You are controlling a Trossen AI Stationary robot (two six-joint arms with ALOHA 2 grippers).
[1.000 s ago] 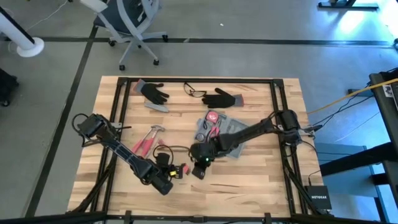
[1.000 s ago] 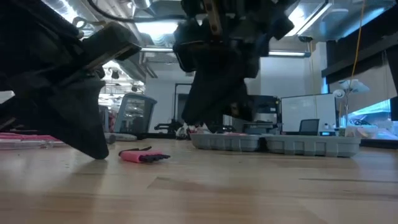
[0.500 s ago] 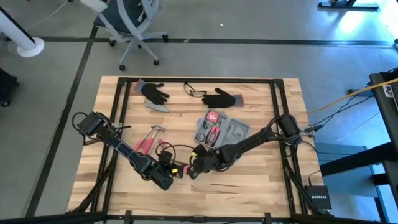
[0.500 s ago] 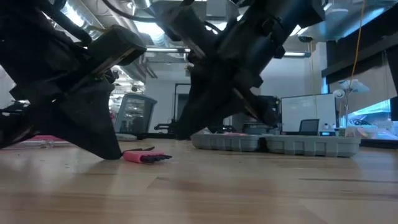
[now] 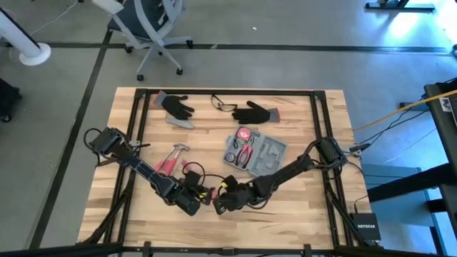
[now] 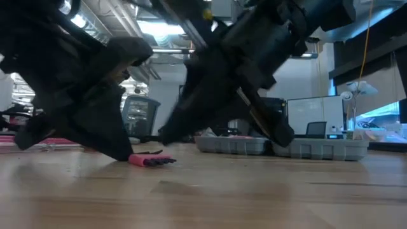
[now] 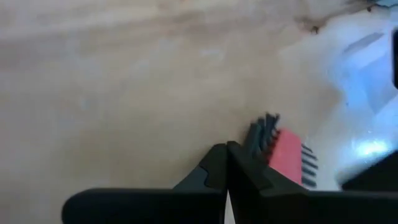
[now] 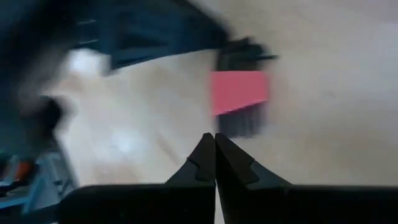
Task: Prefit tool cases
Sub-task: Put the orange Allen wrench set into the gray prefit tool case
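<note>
While both of my arms crowd the near middle of the pale wooden plank table (image 5: 300,214), I read this as the fetching step: a small red block holding a row of dark bits (image 5: 208,193) lies loose on the wood, right between the two grippers. My left gripper (image 5: 193,207) is clenched tight on nothing; its wrist view shows the fingertips pressed together with the red bit holder (image 7: 285,150) just beyond them. My right gripper (image 5: 221,206) is clenched and empty as well, its closed tips pointing at the same holder (image 8: 239,92). From table height, both dark grippers stand low over the wood around the holder (image 6: 151,160).

The flat grey-blue plastic tool case (image 5: 255,153) lies open farther back, well apart from the holder, with red-handled pliers (image 5: 246,152) already seated in its moulded slots. A red-handled hammer (image 5: 168,158) waits loose beside my left arm.

Next, I judge, one gripper must spread its fingers, straddle the holder, close on it and carry it to a free slot in the case; the other should back off, since they stand very near each other.
</note>
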